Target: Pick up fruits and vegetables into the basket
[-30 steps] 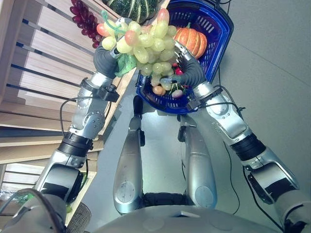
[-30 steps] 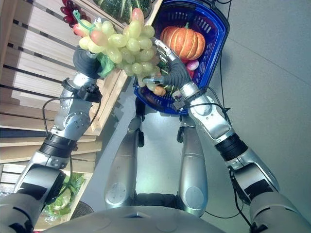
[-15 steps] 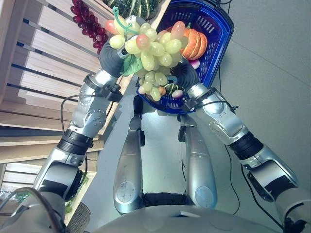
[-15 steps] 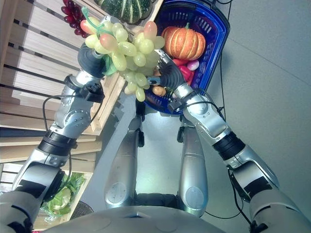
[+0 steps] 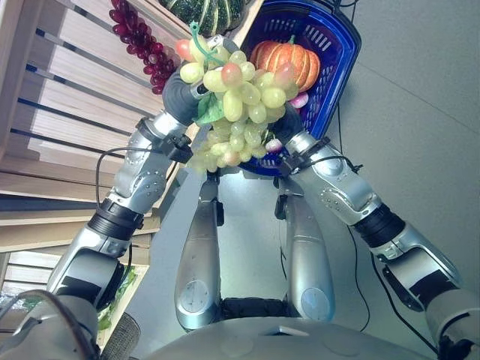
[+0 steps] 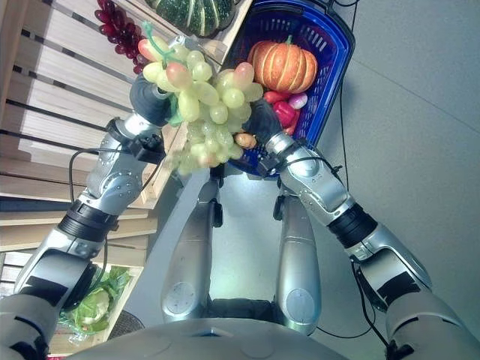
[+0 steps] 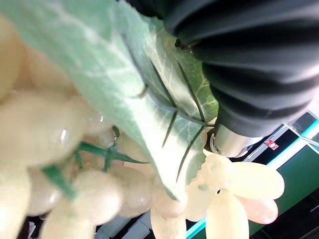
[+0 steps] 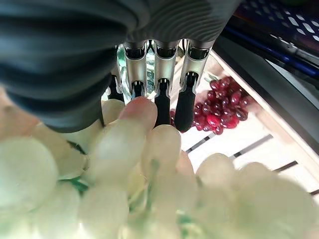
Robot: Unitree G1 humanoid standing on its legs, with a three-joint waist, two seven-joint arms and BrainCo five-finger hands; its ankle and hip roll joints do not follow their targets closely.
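A big bunch of green grapes [image 5: 240, 105] with a green leaf [image 7: 149, 114] hangs from my left hand [image 5: 180, 97], which is shut on its stem end beside the wooden shelf. The bunch's tail droops over the near rim of the blue basket [image 5: 345, 52]. My right hand [image 5: 289, 121] is closing under the far side of the bunch, its straight fingers [image 8: 162, 94] resting against the grapes [image 8: 149, 189]. In the basket lie an orange pumpkin [image 5: 289, 64], a red pepper [image 6: 285, 112] and a few small items.
A slatted wooden shelf [image 5: 67, 90] runs along my left, with dark red grapes [image 5: 142, 41] and a green striped squash [image 5: 206, 11] on it. Leafy greens [image 6: 97, 307] sit low on the left. Grey floor [image 5: 420, 150] lies to the right of the basket.
My left hand has carried the grapes right, toward the basket, and the bunch now hangs lower. My right hand has moved in closer under the bunch.
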